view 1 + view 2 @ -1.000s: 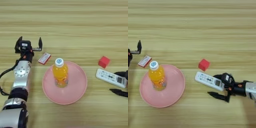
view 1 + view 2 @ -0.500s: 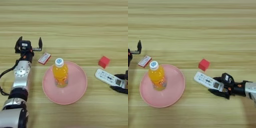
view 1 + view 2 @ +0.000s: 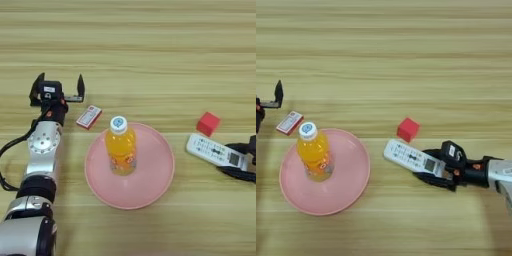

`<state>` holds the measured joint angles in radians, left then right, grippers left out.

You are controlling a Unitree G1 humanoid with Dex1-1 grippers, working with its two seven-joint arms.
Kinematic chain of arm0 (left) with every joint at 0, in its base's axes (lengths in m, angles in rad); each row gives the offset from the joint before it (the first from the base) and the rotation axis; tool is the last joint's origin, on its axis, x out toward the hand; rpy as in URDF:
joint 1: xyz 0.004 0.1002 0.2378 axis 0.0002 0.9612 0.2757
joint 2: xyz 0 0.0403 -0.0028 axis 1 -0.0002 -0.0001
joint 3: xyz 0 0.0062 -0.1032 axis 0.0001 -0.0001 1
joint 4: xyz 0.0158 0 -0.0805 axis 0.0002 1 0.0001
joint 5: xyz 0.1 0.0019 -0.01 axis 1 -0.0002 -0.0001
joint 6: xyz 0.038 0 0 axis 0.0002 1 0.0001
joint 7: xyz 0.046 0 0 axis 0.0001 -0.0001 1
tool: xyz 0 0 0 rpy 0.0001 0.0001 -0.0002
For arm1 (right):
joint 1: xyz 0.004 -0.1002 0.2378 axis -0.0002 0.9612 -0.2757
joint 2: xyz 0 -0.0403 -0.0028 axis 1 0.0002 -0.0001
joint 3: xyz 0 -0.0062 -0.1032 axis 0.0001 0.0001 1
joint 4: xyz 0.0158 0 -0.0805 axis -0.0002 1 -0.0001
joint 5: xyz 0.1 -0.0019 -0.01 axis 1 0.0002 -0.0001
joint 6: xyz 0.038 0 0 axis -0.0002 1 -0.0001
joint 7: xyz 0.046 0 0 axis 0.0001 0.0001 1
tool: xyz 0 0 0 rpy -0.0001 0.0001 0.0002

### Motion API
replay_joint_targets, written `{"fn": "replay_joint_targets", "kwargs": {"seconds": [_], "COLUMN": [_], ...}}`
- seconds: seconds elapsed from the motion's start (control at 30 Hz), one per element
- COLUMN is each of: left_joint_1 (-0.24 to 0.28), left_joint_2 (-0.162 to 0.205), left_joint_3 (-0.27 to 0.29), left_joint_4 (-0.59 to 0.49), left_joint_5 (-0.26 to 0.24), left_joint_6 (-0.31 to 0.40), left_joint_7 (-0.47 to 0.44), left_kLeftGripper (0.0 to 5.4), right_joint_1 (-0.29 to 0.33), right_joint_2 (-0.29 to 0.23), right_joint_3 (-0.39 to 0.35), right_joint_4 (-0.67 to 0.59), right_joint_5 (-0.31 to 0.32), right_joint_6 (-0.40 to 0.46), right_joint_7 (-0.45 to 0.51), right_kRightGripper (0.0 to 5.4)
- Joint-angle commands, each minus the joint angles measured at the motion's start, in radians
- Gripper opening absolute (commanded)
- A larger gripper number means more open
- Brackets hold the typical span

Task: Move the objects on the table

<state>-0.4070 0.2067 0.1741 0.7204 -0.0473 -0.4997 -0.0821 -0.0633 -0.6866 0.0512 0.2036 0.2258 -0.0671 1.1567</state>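
A: The white rectangular button remote (image 3: 412, 158) lay flat on the light-brown wooden counter (image 3: 406, 60), just right of the large round pink plate (image 3: 351, 185) and just below the small red cube (image 3: 408, 129). How was it held?

B: The right claw (image 3: 442, 172) was clamped on its right end, one black finger over the top edge and one under the lower edge. The rest of the remote stuck out to the left, resting on the counter.

A: Would that grip serve?

B: Probably. The remote looked light and stiff, a hard plastic shell that should not bend. Its smooth case might slip or pivot when held by one end, so a hold nearer the middle, across the narrow width, seemed safer.

A: And the other things?

B: The small clear bottle of orange drink with a white cap (image 3: 120, 150) stood upright on the plate. It looked heavier, tall and easy to tip, and best taken around the body. The cube seemed light and rigid.

A: The left claw (image 3: 58, 90)?

B: Its fingers were apart, empty, resting near a small red-and-white card (image 3: 89, 116).
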Motion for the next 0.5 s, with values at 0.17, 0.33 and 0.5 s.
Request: {"fn": "replay_joint_targets", "kwargs": {"seconds": [0.17,0.33,0.5], "left_joint_1": [-0.011,-0.012,-0.014], "left_joint_2": [-0.001,-0.003,-0.003], "left_joint_3": [-0.003,-0.005,-0.006], "left_joint_4": [0.002,0.006,0.011], "left_joint_5": [-0.002,0.001,0.002], "left_joint_6": [-0.009,-0.012,-0.014], "left_joint_7": [-0.001,0.003,0.004], "left_kLeftGripper": [5.40,5.40,5.40], "right_joint_1": [-0.057,-0.099,-0.165], "right_joint_2": [0.012,0.032,0.075], "right_joint_3": [-0.025,-0.009,0.029], "right_joint_4": [-0.106,-0.174,-0.235], "right_joint_5": [0.011,-0.014,-0.029], "right_joint_6": [0.058,0.118,0.208], "right_joint_7": [-0.090,-0.165,-0.231], "right_kRightGripper": [2.89,2.89,2.89]}}
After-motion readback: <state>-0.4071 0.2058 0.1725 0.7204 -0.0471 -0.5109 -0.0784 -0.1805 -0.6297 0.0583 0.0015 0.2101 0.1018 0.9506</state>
